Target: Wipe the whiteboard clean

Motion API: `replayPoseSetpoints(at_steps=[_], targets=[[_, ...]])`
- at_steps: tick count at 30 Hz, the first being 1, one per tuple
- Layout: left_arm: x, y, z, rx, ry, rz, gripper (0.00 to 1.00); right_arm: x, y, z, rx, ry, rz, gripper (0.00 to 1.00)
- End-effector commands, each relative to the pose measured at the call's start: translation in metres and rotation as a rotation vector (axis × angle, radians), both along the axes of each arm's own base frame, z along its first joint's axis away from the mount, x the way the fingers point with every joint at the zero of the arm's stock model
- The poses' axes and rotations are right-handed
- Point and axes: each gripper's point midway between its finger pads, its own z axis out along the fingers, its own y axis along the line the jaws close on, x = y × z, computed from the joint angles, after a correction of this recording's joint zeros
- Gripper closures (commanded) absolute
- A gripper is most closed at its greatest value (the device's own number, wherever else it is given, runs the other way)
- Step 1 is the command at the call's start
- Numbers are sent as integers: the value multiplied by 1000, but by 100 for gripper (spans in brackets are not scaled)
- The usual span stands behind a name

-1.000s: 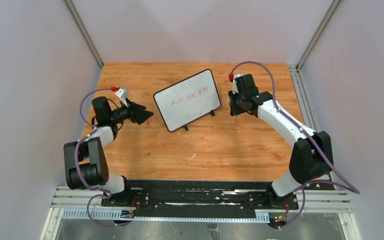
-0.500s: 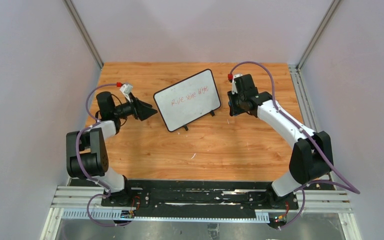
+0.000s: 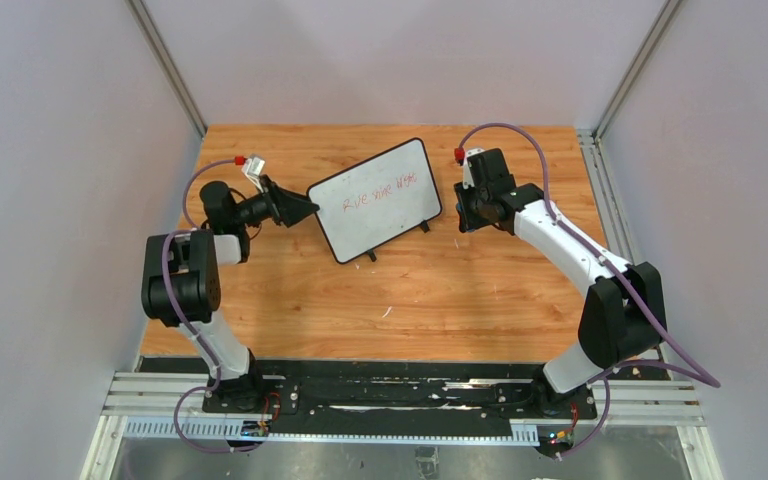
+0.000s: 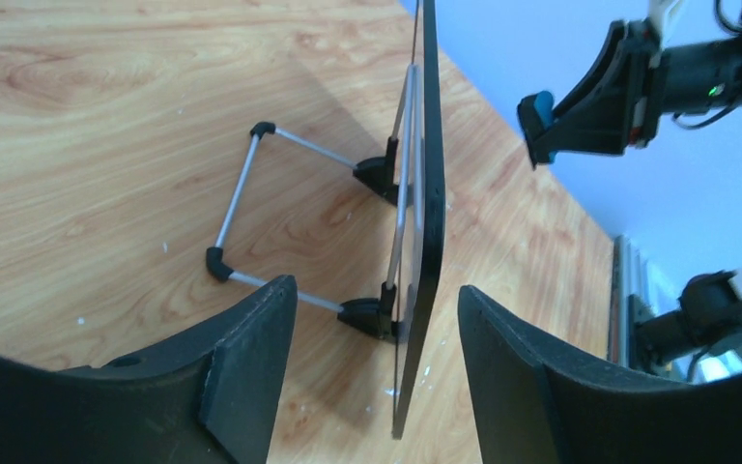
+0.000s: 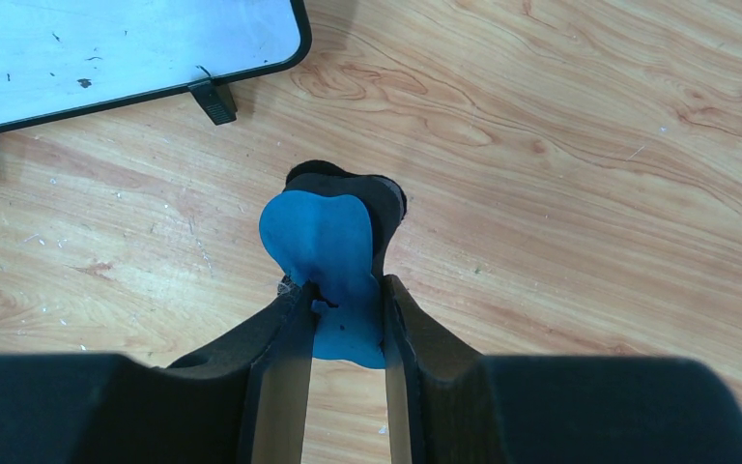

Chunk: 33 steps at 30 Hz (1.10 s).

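- Straddling the whiteboard (image 4: 432, 193) edge with left gripper (image 4: 377, 300) spread, no contact, likely to brace it.
- Clamping the eraser (image 5: 321, 242) in right gripper (image 5: 340, 295), pad protruding ahead, ready for wiping.

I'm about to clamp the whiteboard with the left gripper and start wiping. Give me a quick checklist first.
1. Left gripper open: ok, jaws apart.
2. Whiteboard edge lined up with that gap: ok in the left wrist view. It is already between the fingers.
3. Right gripper holding the eraser: ok, shut on it.
4. Eraser on the board: not ok, it hangs off the board's right side, apart from it.
5. Board propped on its wire stand: ok.
6. Red writing wiped: not ok.
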Motion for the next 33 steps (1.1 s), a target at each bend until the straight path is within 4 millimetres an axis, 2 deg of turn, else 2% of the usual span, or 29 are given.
replayPoseSetpoints(at_steps=[1, 5, 11, 14, 16, 17, 24, 33], targets=[[4, -7, 37, -109, -96, -52, 35, 6, 6, 16, -5, -43, 17, 99], [2, -10, 43, -152, -97, -83, 38, 7, 6, 15, -7, -39, 15, 99], [8, -7, 36, -118, -85, -47, 42, 8, 8, 12, -5, -31, 18, 99], [16, -1, 20, 1, -103, 24, 43, 8, 8, 12, -7, -30, 18, 99], [13, -2, 2, 106, -60, 50, 43, 8, 8, 11, -8, -29, 18, 99], [10, -4, -1, 143, -68, 55, 43, 8, 8, 11, -8, -30, 18, 99], [9, -8, -4, 155, -60, 57, 45, 7, 7, 10, -9, -27, 17, 99], [8, -9, -8, 153, -48, 52, 54, 6, 5, 10, -18, -30, 16, 99]])
